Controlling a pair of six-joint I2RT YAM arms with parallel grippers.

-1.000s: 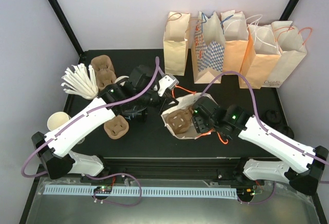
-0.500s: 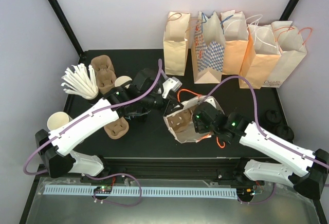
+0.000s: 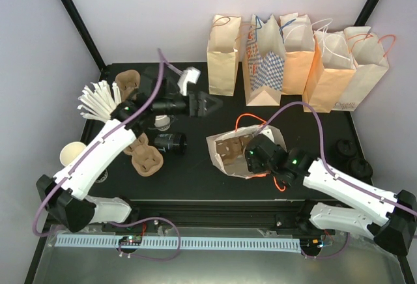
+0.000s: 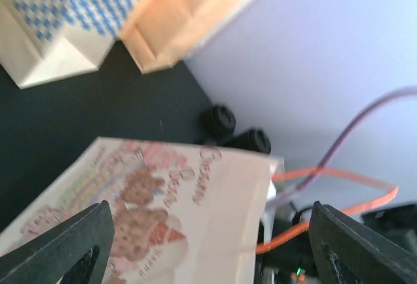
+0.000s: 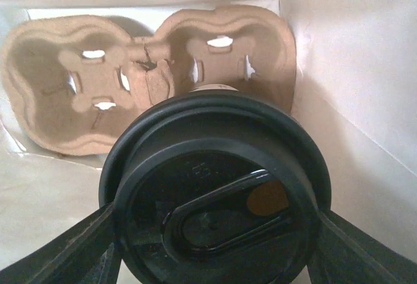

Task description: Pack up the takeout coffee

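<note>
1. Once the left claw had let go of the printed paper bag, it stood spread wide and empty. It was raised above the desk toward the far edge, well apart from the bag edge it had been pinching a moment earlier.
2. The bag lay on its side between the middle of the desk and the near right corner, with its mouth facing right. The left arm no longer held it up, yet the mouth looked to be gaping on its own.
3. The right claw was reaching into that mouth, pinching the takeout coffee by its sides just under the black lid. From the wrist view the lid hid the cup's printed wall.
4. The coffee was therefore inside the bag, just in front of the moulded-pulp cup carrier. Its lid covered only the near edge of the carrier's right-hand pocket, and whether the base had reached that pocket could not be told.
5. Judged from this, the release left seating the cup to the right arm alone, with loose paper that might sag or shift as the claw pushed in.
</note>
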